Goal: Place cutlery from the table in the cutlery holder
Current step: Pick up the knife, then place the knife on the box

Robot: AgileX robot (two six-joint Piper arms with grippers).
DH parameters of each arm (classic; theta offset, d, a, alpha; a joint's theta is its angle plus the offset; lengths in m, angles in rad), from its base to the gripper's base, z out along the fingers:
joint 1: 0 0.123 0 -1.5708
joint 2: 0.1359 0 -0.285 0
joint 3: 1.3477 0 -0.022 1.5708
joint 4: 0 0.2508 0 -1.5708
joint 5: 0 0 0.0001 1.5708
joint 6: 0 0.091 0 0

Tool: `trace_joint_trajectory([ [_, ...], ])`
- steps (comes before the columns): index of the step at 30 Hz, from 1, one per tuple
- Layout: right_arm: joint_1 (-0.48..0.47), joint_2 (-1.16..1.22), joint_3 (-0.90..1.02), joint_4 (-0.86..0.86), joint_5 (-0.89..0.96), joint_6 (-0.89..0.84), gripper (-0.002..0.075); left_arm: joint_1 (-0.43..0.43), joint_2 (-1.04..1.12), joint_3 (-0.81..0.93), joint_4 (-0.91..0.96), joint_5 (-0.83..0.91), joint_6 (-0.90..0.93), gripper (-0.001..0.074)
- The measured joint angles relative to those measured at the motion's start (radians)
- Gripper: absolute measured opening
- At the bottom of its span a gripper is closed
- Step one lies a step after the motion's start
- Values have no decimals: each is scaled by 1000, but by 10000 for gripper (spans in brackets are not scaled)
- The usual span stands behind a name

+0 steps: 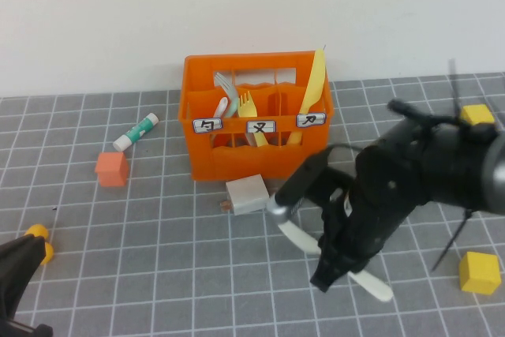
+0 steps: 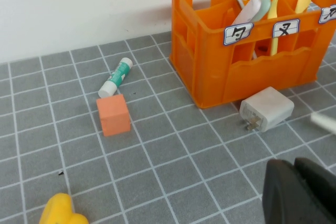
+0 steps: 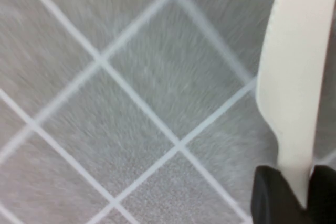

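The cutlery holder (image 1: 260, 155) is an orange crate at the back centre, also in the left wrist view (image 2: 262, 74). A pale yellow fork (image 1: 248, 108) stands in its middle compartment. A white plastic knife (image 1: 376, 286) is held up over the grey mat in front of the crate. My right gripper (image 1: 325, 275) reaches down over its middle. In the right wrist view the knife (image 3: 294, 77) runs between the two black fingers (image 3: 270, 195) of my right gripper (image 3: 294, 195), which is shut on it. My left gripper (image 1: 17, 274) sits at the near left corner, shut and empty (image 2: 294, 170).
A white charger (image 1: 247, 193) lies just in front of the crate. An orange cube (image 1: 112, 168) and a glue stick (image 1: 136, 132) are to the left. Yellow cubes (image 1: 480, 271) (image 1: 477, 114) lie right. A long yellow knife (image 1: 314, 80) and a teal-handled fork (image 1: 225, 92) stand in the crate.
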Motion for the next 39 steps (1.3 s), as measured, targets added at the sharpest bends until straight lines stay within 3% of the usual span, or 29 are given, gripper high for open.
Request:
trace_joint_trajectory([
  [12, 0, -294, 4, 14, -150, 0, 122, 0, 0, 0, 11, 2, 7, 0],
  [19, 0, -408, 6, 0, -474, 0, 122, 0, 0, 0, 14, 3, 7, 0],
  [27, -2, -359, 6, -20, -907, -15, 122, 0, 0, 0, 14, 3, 7, 0],
  [35, -44, -186, 6, -12, -1111, -56, 121, 0, 0, 0, 14, 3, -5, 0],
  [39, -55, -91, 6, 105, -1217, -68, 121, 0, 0, 0, 14, 3, -8, 0],
])
